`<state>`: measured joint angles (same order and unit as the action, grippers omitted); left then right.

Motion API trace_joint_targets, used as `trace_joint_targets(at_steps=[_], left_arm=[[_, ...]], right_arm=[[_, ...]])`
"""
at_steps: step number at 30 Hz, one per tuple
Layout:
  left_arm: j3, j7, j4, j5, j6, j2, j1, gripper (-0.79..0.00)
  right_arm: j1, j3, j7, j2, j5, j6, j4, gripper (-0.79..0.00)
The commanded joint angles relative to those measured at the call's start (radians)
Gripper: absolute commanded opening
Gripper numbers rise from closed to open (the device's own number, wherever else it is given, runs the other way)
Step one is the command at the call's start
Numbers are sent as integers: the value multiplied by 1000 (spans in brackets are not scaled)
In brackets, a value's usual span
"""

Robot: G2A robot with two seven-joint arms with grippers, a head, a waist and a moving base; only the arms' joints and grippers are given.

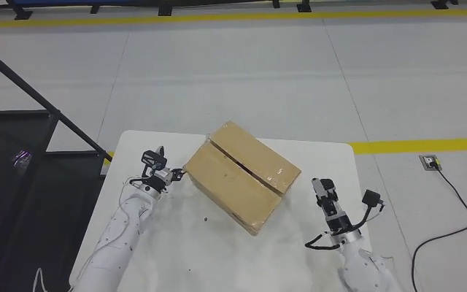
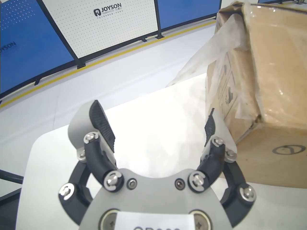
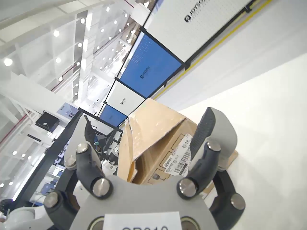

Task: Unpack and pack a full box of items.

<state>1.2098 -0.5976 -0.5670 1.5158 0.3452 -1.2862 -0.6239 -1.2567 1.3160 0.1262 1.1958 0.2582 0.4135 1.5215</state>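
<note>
A brown cardboard box [image 1: 241, 175] lies slantwise in the middle of the white table [image 1: 182, 248], its top flaps shut along a taped seam. My left gripper [image 1: 174, 174] stands open right beside the box's left corner, with nothing between its fingers. In the left wrist view the left gripper [image 2: 153, 116] points past the box [image 2: 263, 72], where a strip of clear tape [image 2: 203, 58] hangs loose from the upper corner. My right gripper [image 1: 319, 184] is open off the box's right end, a short gap away. In the right wrist view the right gripper [image 3: 146, 130] frames the box [image 3: 148, 149] and its printed label [image 3: 180, 159].
A black metal frame [image 1: 29, 168] stands beside the table's left edge. A floor socket [image 1: 430, 162] with a cable lies on the floor to the right. A small dark speck [image 1: 206, 218] sits on the table in front of the box.
</note>
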Motion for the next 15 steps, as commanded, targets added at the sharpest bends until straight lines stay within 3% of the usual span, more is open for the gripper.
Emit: trace_joint_targets(at_steps=[1, 15], left_arm=[[3, 1, -4, -4, 29, 4, -4, 0], [9, -18, -72, 46, 116, 35, -57, 0]], right_arm=[[37, -11, -36, 4, -44, 2, -43, 0], [205, -89, -107, 42, -151, 38, -230, 0]])
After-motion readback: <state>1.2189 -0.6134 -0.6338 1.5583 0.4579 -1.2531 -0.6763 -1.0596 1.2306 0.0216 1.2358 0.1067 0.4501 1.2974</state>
